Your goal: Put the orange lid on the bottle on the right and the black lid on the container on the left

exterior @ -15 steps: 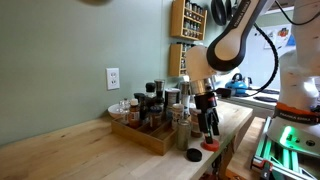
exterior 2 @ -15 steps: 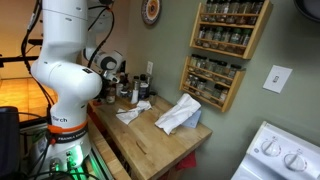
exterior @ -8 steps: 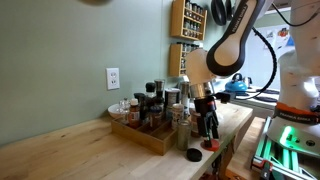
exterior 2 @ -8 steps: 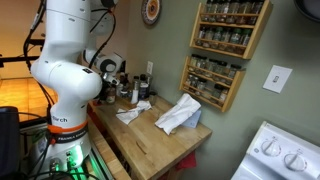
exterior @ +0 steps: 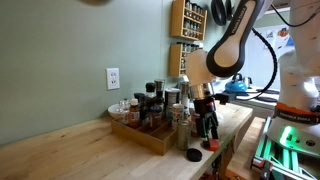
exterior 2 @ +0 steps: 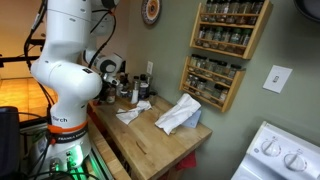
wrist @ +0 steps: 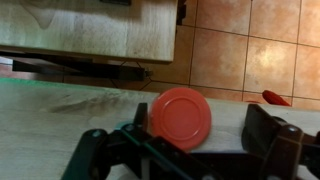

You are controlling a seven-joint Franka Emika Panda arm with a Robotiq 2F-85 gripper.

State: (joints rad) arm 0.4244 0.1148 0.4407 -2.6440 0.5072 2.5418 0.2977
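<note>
While the jaws stand wide apart and hold nothing in the wrist view, the orange lid lies flat on the bench between them. It sits nearer the jaw at the picture's left; contact cannot be told. Past the bench edge is tiled floor.

In an exterior view the orange lid is on the bench near its front edge, right under the jaws. The black lid lies just beside it, flat, apart from the jaws. The arm bends over from the upper right, wrist tilted, jaws pointing down at a slant just above the bench. Behind stands a wooden tray of spice jars; bottle and container are too small to tell apart. Further back, a spice rack hangs on the wall.
</note>
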